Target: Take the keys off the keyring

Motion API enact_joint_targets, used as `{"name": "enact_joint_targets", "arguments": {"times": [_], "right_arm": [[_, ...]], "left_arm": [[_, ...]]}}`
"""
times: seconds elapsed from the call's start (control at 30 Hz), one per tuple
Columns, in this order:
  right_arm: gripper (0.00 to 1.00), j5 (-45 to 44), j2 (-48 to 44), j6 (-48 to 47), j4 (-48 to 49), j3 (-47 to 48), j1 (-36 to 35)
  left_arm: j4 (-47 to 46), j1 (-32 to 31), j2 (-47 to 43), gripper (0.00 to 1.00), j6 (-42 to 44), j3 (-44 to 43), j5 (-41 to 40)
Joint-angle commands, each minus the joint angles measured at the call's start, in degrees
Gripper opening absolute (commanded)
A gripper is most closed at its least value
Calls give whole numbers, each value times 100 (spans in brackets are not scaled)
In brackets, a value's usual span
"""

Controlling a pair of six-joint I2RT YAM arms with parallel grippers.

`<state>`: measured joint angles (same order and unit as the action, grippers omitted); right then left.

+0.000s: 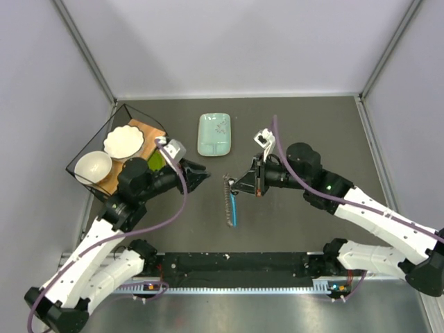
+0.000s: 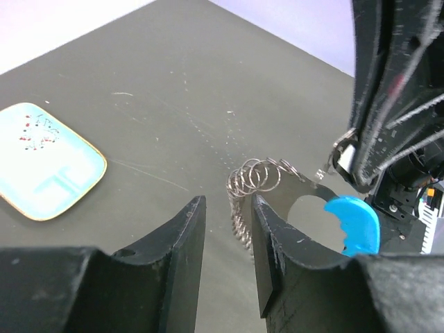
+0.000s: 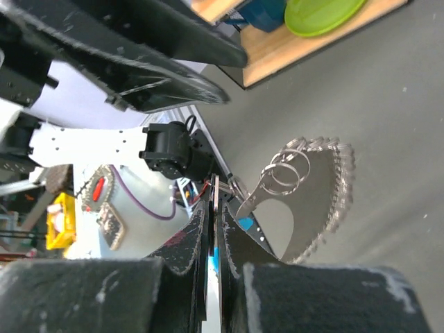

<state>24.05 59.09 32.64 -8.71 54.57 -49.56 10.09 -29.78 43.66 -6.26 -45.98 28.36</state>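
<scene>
The keyring (image 1: 228, 201) is held up above mid-table as a thin chain of small metal rings with a bright blue tag (image 1: 234, 212). In the left wrist view the rings (image 2: 260, 177) and blue tag (image 2: 354, 222) sit just beyond my fingertips. My left gripper (image 1: 201, 173) is open and empty, its jaws (image 2: 229, 201) apart just left of the rings. My right gripper (image 1: 239, 186) is shut (image 3: 215, 205) on a thin flat piece at the bunch's end by the blue tag. The rings (image 3: 288, 166) hang beside it. I cannot make out separate keys.
A pale green rectangular dish (image 1: 214, 134) lies at the back centre and also shows in the left wrist view (image 2: 41, 163). A black wire rack (image 1: 83, 149) with white bowls, a wooden board and a green plate (image 3: 322, 10) stands at the left.
</scene>
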Motion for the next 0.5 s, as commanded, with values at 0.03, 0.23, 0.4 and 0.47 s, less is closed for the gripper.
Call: {"name": "enact_joint_targets", "arguments": {"times": [0.03, 0.23, 0.4, 0.47], "right_arm": [[0, -50, 68, 1208, -289, 414, 227], [0, 238, 278, 867, -456, 598, 245], [0, 574, 437, 822, -439, 792, 254], [0, 627, 419, 814, -439, 845, 254]], "left_arm": [[-376, 16, -612, 38, -50, 396, -323], [-463, 16, -692, 37, 309, 467, 862], [-780, -28, -491, 38, 371, 423, 1645], [-789, -72, -297, 38, 398, 362, 1734]]}}
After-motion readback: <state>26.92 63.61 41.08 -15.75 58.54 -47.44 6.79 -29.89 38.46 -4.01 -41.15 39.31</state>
